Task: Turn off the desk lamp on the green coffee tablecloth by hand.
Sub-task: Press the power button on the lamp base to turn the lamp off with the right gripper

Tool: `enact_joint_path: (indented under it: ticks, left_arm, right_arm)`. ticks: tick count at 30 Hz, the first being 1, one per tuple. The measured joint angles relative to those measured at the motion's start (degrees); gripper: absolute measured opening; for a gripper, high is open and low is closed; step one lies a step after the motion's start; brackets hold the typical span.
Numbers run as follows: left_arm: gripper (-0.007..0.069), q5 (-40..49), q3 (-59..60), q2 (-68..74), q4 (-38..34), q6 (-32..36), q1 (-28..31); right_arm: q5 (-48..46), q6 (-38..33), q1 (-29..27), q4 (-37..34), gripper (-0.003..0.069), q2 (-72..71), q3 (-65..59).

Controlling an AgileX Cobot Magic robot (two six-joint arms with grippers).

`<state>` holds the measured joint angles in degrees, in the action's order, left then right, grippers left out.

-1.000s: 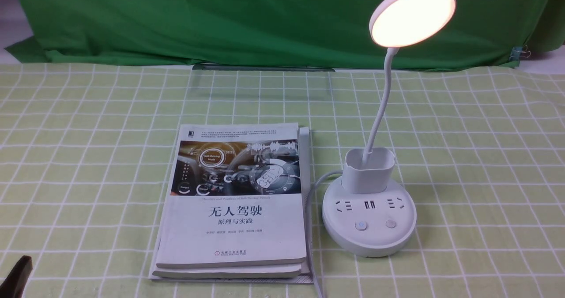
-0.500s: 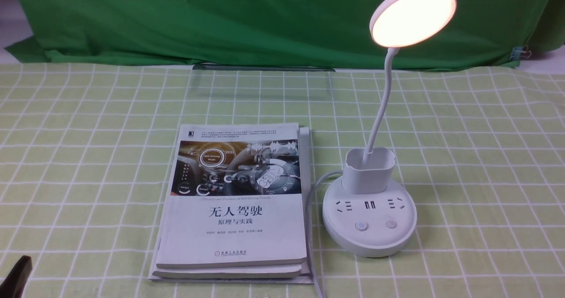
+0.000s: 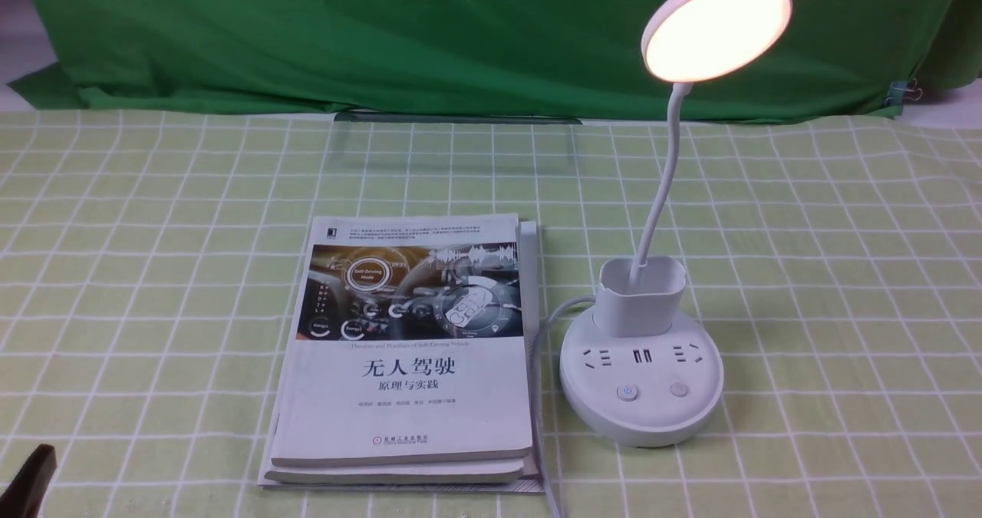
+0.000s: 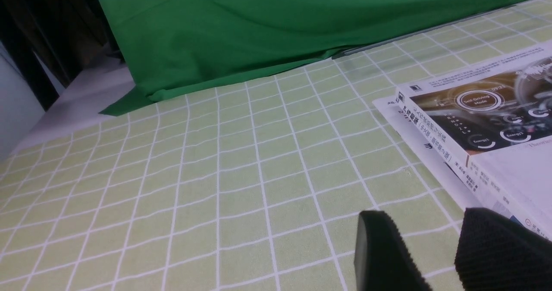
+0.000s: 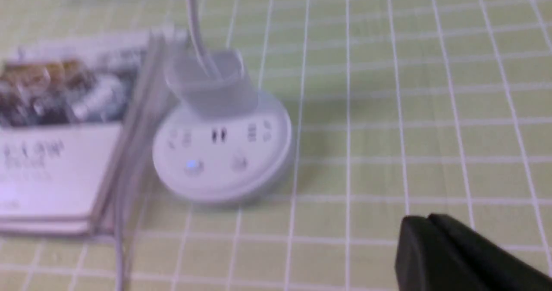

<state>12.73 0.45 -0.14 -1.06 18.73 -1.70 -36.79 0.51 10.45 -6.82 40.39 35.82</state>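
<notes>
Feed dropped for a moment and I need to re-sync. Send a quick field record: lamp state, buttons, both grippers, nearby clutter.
lamp: desk lamp lit, head glowing, standing on green coffee tablecloth
buttons: two on base; left button glows blue
left gripper: open, empty, low over cloth
right gripper: looks shut, blurred, apart from lamp base
books: stacked at lamp's left, not touching base

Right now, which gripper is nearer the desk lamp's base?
Right, probably. The right gripper faces the desk lamp across bare tablecloth. The left gripper sits on the books' far side from it, at the front view's lower-left corner.
</notes>
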Motion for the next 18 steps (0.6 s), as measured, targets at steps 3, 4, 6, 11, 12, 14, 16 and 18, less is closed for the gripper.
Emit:
enact_joint_path:
  ticks: [3,4,6,11,12,14,16,18]
  left_arm:
    - [0.0243,0.0,0.0,0.0,0.0,0.0,0.0]
    - [0.0243,0.0,0.0,0.0,0.0,0.0,0.0]
    - [0.0243,0.0,0.0,0.0,0.0,0.0,0.0]
    - [0.0243,0.0,0.0,0.0,0.0,0.0,0.0]
    - [0.0243,0.0,0.0,0.0,0.0,0.0,0.0]
    - [0.0243,0.0,0.0,0.0,0.0,0.0,0.0]
    - [0.0243,0.0,0.0,0.0,0.0,0.0,0.0]
    - [0.0243,0.0,0.0,0.0,0.0,0.0,0.0]
  right_arm:
    - [-6.7,-2.4,0.2,0.1,0.0044,10.6,6.5]
    - [-7.8,-2.7,0.4,0.1,0.0044,14.4,8.4]
    - [-8.8,-2.9,0.8,0.1,0.0044,19.0,10.7]
    - [-9.0,-3.2,9.0,0.8,0.0044,36.5,19.1]
    - [-8.7,-3.4,10.8,0.9,0.0044,39.8,20.8]
    - [-8.4,-4.0,13.3,0.9,0.0044,44.1,23.0]
    - [-7.8,-4.3,15.9,0.8,0.0044,49.0,25.6]
    - [-7.6,-4.5,16.9,0.8,0.0044,51.6,27.1]
